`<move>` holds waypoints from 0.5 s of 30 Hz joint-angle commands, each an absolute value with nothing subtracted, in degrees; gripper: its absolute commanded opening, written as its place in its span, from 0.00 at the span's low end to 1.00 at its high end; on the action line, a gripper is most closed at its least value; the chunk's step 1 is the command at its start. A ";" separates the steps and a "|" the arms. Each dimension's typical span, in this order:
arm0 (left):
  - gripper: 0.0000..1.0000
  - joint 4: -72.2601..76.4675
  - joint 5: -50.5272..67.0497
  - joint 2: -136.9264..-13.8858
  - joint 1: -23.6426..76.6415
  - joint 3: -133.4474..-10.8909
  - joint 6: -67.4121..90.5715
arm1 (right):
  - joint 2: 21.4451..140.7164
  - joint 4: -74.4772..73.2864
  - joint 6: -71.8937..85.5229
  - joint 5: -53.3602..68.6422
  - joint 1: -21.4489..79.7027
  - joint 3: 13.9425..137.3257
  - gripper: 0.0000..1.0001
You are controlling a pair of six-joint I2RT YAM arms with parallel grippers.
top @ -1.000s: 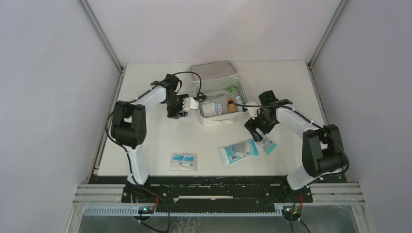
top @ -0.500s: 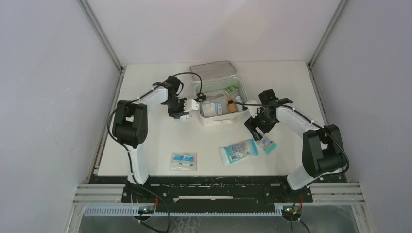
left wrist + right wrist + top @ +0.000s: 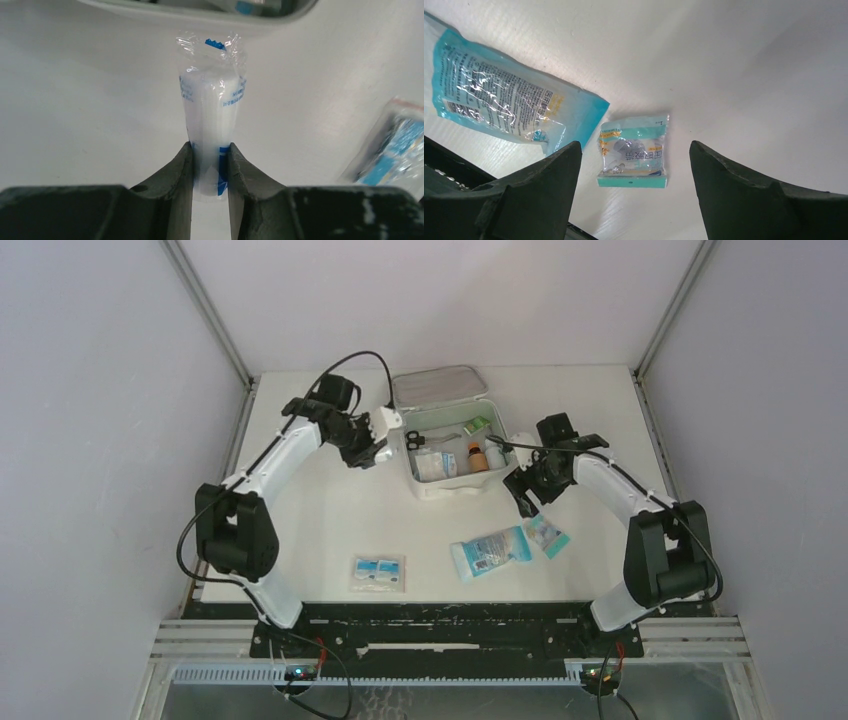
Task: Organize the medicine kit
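Kit (image 3: 450,486) sits open at centre-back of the table (image 3: 320,520), with the lid (image 3: 440,385) flipped back flat behind it. Inside are scissors (image 3: 412,438), an amber bottle (image 3: 478,455), a green box (image 3: 478,425) and a white packet (image 3: 435,465).

Left gripper (image 3: 210,150) is just off the kit's left rim, near the rear corner. Its fingers (image 3: 182,165) are pinched on the near end of a clear-wrapped white roll (image 3: 212,100). The roll sticks straight out from the tips, far end toward the kit wall. It is clear of the table.

Right gripper (image 3: 635,146) is right of the kit, near its front-right corner, with fingers spread wide and nothing between them. It hangs above a small teal packet (image 3: 634,160), and the wrist view frames that packet between the two tips with no contact.

A large blue pouch (image 3: 509,107) lies flat just beside the teal packet. Their corners are close, and I can't tell if they overlap. A twin-pack (image 3: 378,573) lies flat near the front edge, left of the pouch and well apart from both grippers.
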State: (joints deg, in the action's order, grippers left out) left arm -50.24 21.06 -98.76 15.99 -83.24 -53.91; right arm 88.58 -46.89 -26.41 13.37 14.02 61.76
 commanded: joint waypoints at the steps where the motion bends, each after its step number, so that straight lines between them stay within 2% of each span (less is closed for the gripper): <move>1: 0.27 -45.66 26.00 -95.81 18.32 -90.32 -30.01 | 85.25 -45.17 -22.43 14.57 12.74 65.22 0.79; 7: 0.25 -41.31 26.94 -102.86 21.65 -100.89 -2.08 | 82.35 -44.29 -19.31 15.37 10.59 66.44 0.79; 15: 0.21 -35.00 25.89 -112.71 26.63 -108.37 18.29 | 78.98 -44.37 -18.61 18.19 6.96 65.21 0.79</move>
State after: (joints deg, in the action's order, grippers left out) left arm -39.90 25.69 -109.51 24.23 -105.49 2.76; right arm 81.67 -45.82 -20.14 15.81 8.56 64.34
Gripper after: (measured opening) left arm 0.298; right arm 0.787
